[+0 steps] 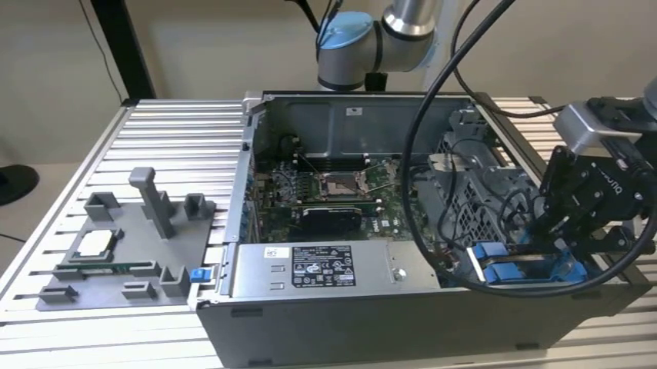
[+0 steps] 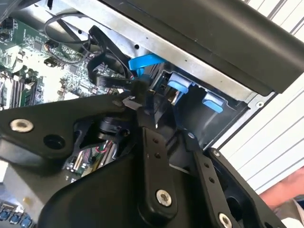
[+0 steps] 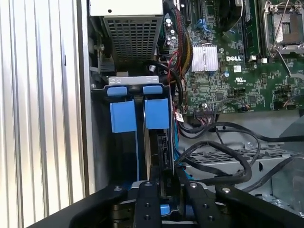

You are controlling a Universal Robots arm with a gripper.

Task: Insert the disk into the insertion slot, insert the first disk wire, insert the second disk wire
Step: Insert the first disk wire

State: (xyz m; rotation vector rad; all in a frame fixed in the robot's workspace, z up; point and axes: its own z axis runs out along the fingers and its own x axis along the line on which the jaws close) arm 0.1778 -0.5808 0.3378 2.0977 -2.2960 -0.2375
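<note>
Over the computer case (image 1: 411, 323) on the table (image 1: 175, 123), the arm (image 1: 355, 46) angles down, gripper (image 2: 137, 91) open at the drive bay.

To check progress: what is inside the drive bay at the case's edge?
In the first wrist view the insertion slot holds two blue frames side by side; a dark flat body, likely the disk, stands in one. The gripper covers its near end.
</note>
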